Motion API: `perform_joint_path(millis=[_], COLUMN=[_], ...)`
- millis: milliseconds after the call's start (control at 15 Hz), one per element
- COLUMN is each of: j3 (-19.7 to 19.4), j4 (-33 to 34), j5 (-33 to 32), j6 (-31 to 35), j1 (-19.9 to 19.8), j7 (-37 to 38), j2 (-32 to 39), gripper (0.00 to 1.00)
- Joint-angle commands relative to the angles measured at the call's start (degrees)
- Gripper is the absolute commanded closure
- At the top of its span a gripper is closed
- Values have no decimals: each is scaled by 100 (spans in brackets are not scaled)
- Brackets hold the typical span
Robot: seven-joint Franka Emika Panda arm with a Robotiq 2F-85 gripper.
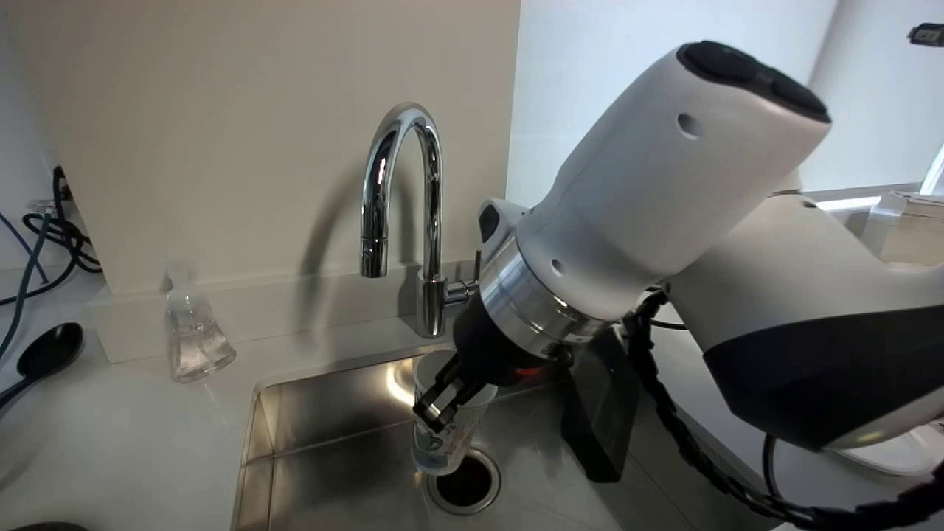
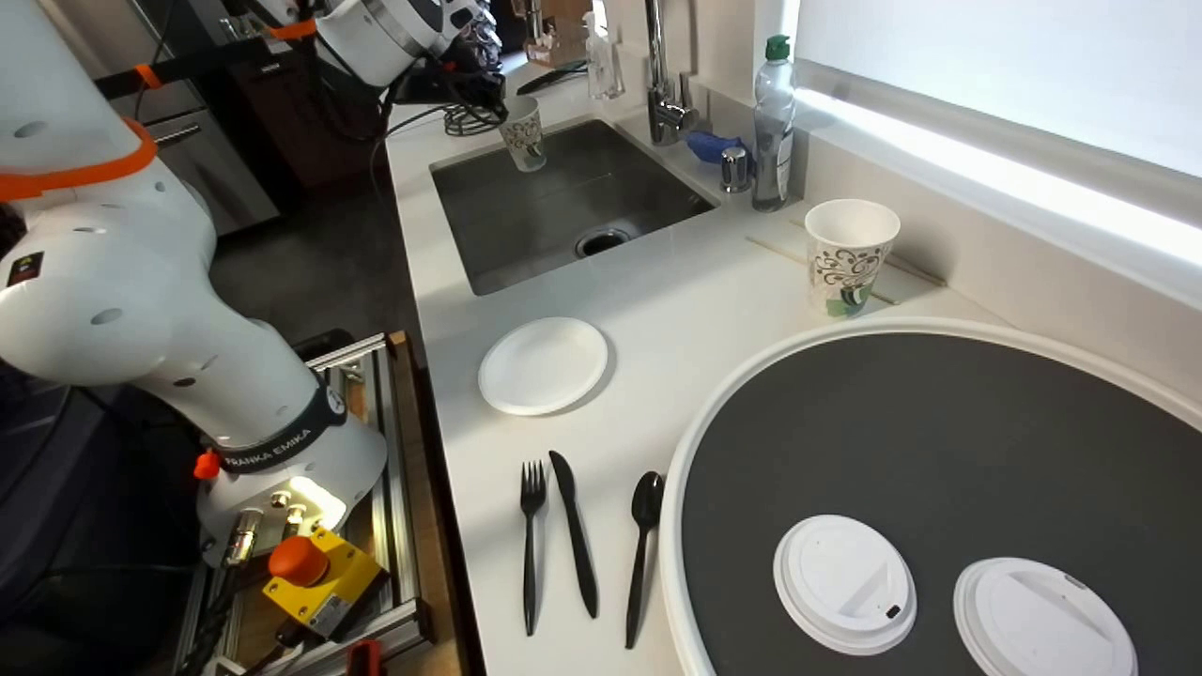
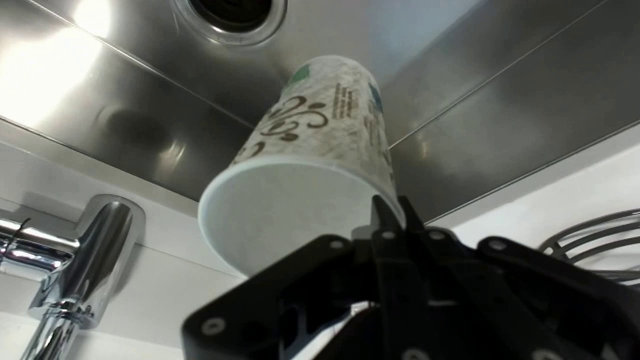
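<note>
My gripper (image 3: 392, 212) is shut on the rim of a white paper cup (image 3: 325, 120) with a brown swirl print. One finger is inside the cup and one outside. The cup hangs tilted over the steel sink (image 3: 450, 125), and its mouth faces the wrist camera. The gripper (image 1: 436, 413) and the cup (image 1: 435, 450) also show in an exterior view, near the drain (image 1: 464, 483). The cup (image 2: 523, 136) appears over the sink's far end in an exterior view, where the dark fingers (image 2: 498, 105) are hard to make out. The cup's inside shows no contents.
A chrome faucet (image 1: 431, 236) stands behind the sink, close to the arm. A clear soap bottle (image 1: 193, 339) and black spoon (image 1: 51, 350) lie left. A plate (image 2: 543, 366), upright cup (image 2: 850, 258), green-capped bottle (image 2: 773, 131), cutlery (image 2: 573, 535) and round tray (image 2: 939, 413) sit on the counter.
</note>
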Motion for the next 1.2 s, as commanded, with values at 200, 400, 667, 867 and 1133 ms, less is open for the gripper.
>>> perform_joint_path(millis=[200,400,667,867,1133], j3=[-560,-505,-494,-596,-781], j4=[932,742,757,862,988], j5=[-1529,-1294,-1293,-1526,-1868], j6=[-139,-11,-11,7,53], j1=[633,494,481,653,890], j7=[438,233,226,266,376], j2=[1533,1377,1349,1606,1826], gripper=[99,97,97,99,99])
